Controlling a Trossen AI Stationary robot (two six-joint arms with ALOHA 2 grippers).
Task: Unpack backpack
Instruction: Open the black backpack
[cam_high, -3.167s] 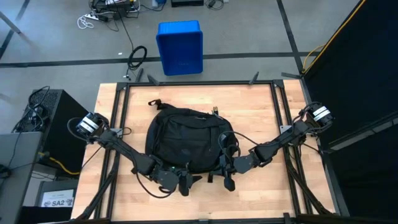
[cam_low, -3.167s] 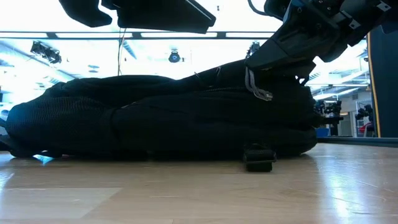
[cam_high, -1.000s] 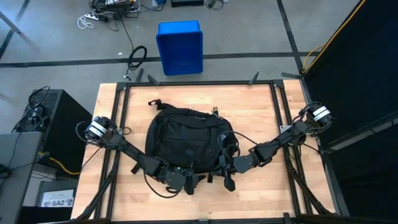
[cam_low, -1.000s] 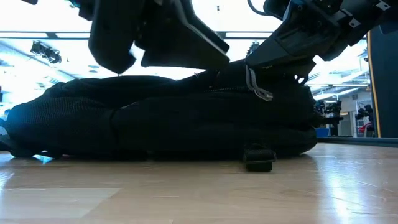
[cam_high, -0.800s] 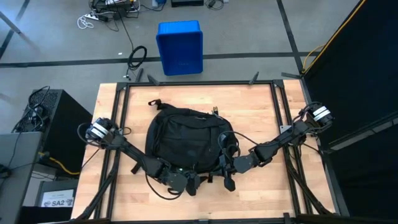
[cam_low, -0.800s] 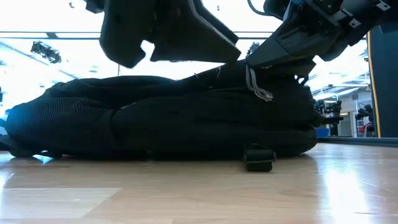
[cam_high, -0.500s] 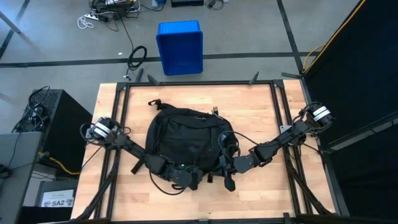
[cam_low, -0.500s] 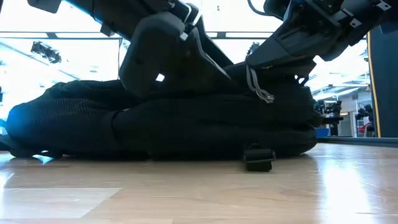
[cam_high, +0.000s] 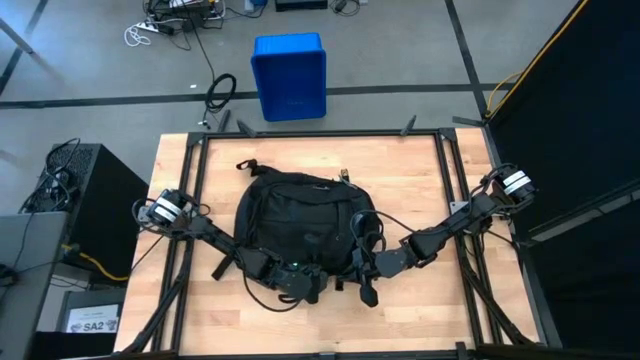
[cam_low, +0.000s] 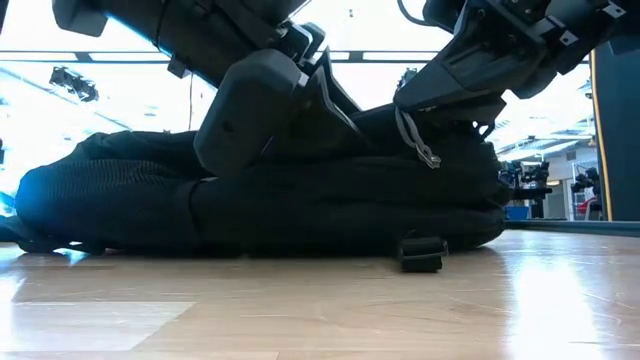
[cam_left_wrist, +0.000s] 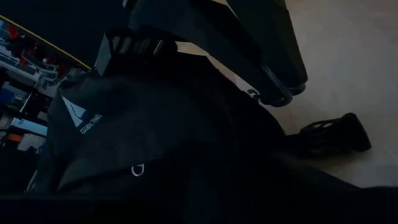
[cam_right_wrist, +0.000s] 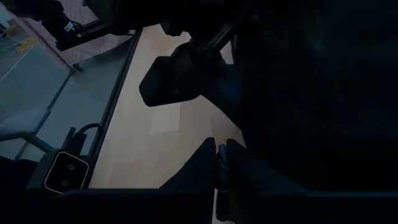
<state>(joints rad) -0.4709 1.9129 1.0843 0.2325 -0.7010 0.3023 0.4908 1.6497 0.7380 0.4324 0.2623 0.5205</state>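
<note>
Pressed into the near edge of the large black soft fabric backpack (cam_high: 300, 225), left of its middle: left gripper (cam_high: 305, 283), fingers buried in dark cloth, so spread or pinched cannot be told. Close beside it, to its right along the same near edge: right gripper (cam_high: 366, 270), fingers pressed together against the bag's right near corner, a grey zip pull cord (cam_low: 417, 140) dangling just below the wrist in the low view. Under both tools: pale wooden tabletop (cam_high: 420, 170), with a loose black strap buckle (cam_low: 421, 252) lying on the boards just in front of the bag. Beyond the fingers, spread flat across the table's middle: the rounded body of the backpack, small pale triangular logo (cam_left_wrist: 74, 112) and a little metal ring (cam_left_wrist: 137, 169) visible in the left wrist view. Farther off, past the table's far rail, on the grey floor: blue rectangular plastic bin (cam_high: 289, 75), and to its left a coil of black cable (cam_high: 221, 90).
</note>
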